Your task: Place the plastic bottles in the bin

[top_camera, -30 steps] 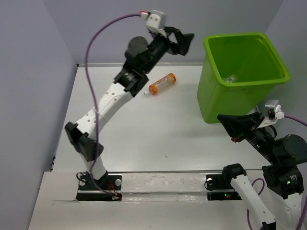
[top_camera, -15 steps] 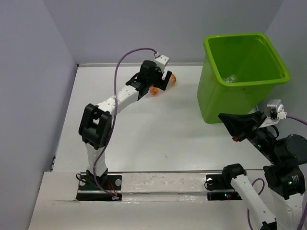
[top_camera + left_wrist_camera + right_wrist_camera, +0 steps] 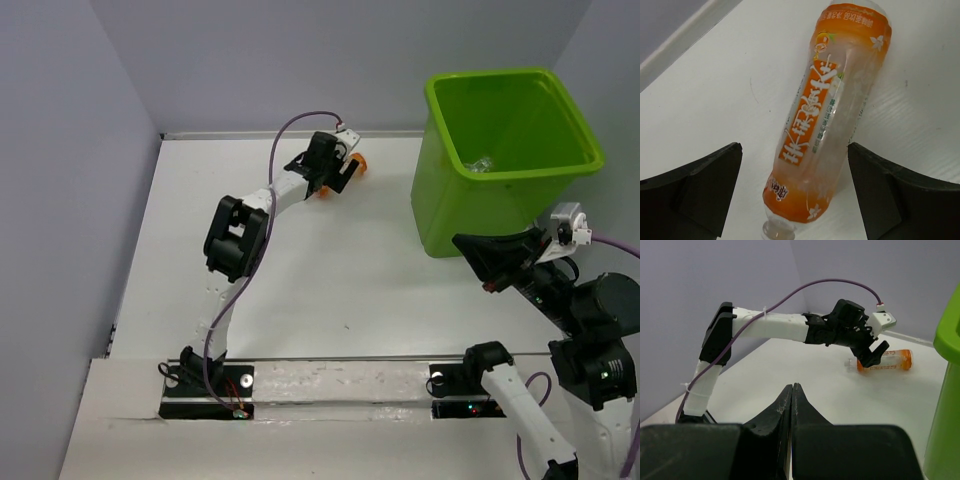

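Observation:
An orange-labelled plastic bottle (image 3: pixel 832 115) lies on its side on the white table near the back wall. It also shows in the top view (image 3: pixel 357 163) and the right wrist view (image 3: pixel 890 361). My left gripper (image 3: pixel 794 150) is open and low over the bottle, with one finger on each side and not touching it; it also shows in the top view (image 3: pixel 335 180). The lime-green bin (image 3: pixel 500 205) stands at the back right, with a clear crinkled bottle (image 3: pixel 482 162) inside. My right gripper (image 3: pixel 792 386) is shut and empty, held in front of the bin (image 3: pixel 947 390).
A purple cable (image 3: pixel 300 122) loops over the left arm. The back wall runs just behind the orange bottle, and a side wall stands on the left. The right arm (image 3: pixel 585 320) sits near the bin's front corner.
My left arm has swung down from high near the back wall to the orange bottle, and its open fingers now straddle it. The right arm has barely moved.

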You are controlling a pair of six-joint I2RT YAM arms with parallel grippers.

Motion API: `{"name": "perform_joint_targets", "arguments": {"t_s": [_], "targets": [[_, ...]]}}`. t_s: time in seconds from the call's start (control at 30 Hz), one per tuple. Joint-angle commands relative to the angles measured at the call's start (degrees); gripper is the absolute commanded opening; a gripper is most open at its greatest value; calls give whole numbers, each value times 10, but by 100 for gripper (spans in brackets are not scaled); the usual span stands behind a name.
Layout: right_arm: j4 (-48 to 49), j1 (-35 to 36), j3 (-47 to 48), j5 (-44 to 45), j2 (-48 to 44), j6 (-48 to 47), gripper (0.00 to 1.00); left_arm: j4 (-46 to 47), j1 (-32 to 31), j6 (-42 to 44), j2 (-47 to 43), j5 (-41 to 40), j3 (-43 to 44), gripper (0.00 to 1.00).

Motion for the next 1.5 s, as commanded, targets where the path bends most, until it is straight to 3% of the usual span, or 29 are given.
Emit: {"name": "perform_joint_targets", "arguments": {"t_s": [0.0,0.13,0.2,0.3,0.43,0.57,0.63,0.77,0.8,0.9,1.2,1.47], "targets": [[31,0,-10,-11,29,-6,0,-8,2,25,55,-28,59,99],[46,0,-19,-11,41,-2,0,-1,4,31,81,-26,70,96],[52,0,-20,-10,46,1,0,2,4,28,80,-21,63,74],[64,0,-28,-13,50,11,0,29,5,21,42,-12,23,59],[75,0,-44,-20,59,35,4,83,7,-18,-65,47,-59,59],[90,0,-65,-9,71,75,20,158,-5,-85,-220,87,-155,51],[110,0,-78,-17,79,108,30,162,-6,-142,-256,158,-154,49],[153,0,-93,-31,100,149,64,206,-18,-234,-391,185,-219,49],[159,0,-92,-31,103,161,77,221,-24,-260,-416,201,-240,49],[191,0,-77,-32,122,180,92,255,-45,-284,-491,240,-293,49],[268,0,11,-84,203,166,96,249,-147,-309,-557,274,-304,49],[252,0,50,-62,197,146,97,270,-193,-320,-568,294,-315,49]]}}
